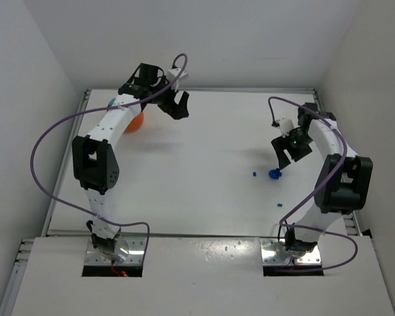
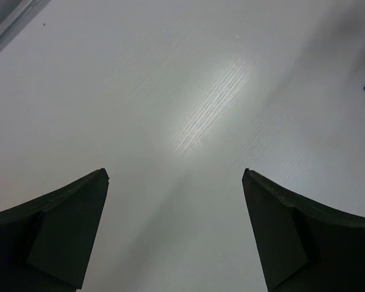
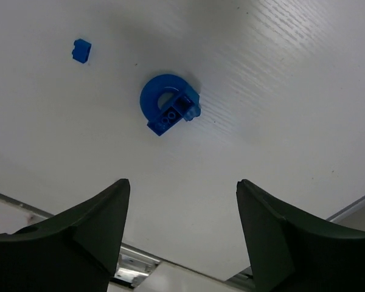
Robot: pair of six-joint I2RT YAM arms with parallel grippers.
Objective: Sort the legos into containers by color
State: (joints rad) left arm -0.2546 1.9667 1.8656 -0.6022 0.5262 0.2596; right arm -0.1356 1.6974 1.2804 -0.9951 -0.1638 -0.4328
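1. Blue hard plastic comes first: nearest the bases, a tiny bit (image 1: 280, 205) lies alone on the table (image 1: 204, 204), right of centre.
2. Further in, the arch (image 3: 167, 104) lies flat, just ahead of the right gripper (image 3: 181, 182), whose fingers are spread with nothing between them. A second bit (image 3: 81, 50) lies near the arch, apart from it.
3. The arch is judged light, rigid and smooth, not fragile; a skid over the slick table is likely if it is nudged. A hold across its blocky studded end is judged surest, since the curved part offers little flat face.
4. Both bits are judged hard to pinch and easily flicked away.
5. Open room is seen all round the arch; the rail (image 3: 140, 260) and the right wall (image 1: 375, 99) are close beside that arm.
6. Farthest, the left gripper (image 2: 175, 176) hangs released over bare table. The orange bowl (image 1: 137, 122) sits at the far left, half hidden behind that arm, well apart from the arch.
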